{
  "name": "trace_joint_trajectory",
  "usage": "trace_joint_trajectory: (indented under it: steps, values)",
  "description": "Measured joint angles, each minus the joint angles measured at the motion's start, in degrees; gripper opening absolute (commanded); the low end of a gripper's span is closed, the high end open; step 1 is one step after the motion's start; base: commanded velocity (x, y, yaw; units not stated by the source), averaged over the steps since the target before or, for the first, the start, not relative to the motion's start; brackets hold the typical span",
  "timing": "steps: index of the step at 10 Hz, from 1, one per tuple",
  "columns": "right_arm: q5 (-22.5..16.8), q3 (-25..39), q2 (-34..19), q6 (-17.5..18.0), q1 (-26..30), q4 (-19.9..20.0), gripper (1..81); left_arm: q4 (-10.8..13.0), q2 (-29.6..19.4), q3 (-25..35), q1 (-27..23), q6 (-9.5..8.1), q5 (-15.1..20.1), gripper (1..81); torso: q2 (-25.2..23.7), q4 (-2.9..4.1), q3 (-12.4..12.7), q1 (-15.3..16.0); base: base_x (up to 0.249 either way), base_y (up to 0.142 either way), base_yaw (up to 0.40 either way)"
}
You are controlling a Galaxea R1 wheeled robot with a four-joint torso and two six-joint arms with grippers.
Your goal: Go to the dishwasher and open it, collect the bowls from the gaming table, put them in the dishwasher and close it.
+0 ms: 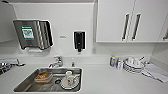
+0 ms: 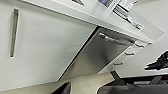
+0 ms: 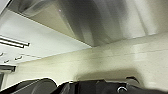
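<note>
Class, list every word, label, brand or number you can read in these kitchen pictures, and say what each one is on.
No text can be read.
Steel paper towel dispenser on the wall: a green and white label, too blurred to read.
White wall beside the black soap dispenser: a small grey mark, too small to read.
Small bottle on the white counter: label blurred.
Brushed steel dishwasher front: no lettering visible.

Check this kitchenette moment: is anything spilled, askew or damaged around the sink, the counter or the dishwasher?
Nothing looks spilled or damaged. The sink holds a container and a cup on a plate, ordinary used dishes. More dishes are stacked on the counter. The dishwasher front looks intact; I cannot tell whether its door is fully shut.
</note>
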Motion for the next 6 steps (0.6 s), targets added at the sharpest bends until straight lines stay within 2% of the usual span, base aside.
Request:
trace_joint_trajectory:
  steps: [1, 3, 5, 6]
  values:
    - [-0.24, 0.11, 0.02, 0.0, 0.22, 0.0, 81.1, 0.06, -0.09, 0.11, -2.15, -1.8, 0.15, 81.1, -2.07, 0.0, -0.02, 1.29, 0.0, 0.0, 0.0]
    - [-0.41, 0.28, 0.02, 0.0, 0.43, 0.0, 81.1, 0.48, -0.61, -0.33, -9.26, -7.81, 2.16, 81.1, -6.23, 0.0, -0.05, 3.89, 0.0, 0.0, 0.0]
    - [-0.8, 0.28, 0.02, 0.37, 0.87, 0.0, 81.1, 1.22, -2.29, -0.94, -15.4, -11.89, 6.7, 81.1, -10.18, 0.0, -0.15, 6.36, 0.0, 0.0, 0.0]
    - [-0.91, 0.28, -0.11, 0.96, 1.5, 0.02, 81.1, 1.49, -3.24, -0.35, -17.55, -13.04, 9.29, 81.1, -11.73, 0.0, -0.85, 7.3, 0.0, 0.0, 0.0]
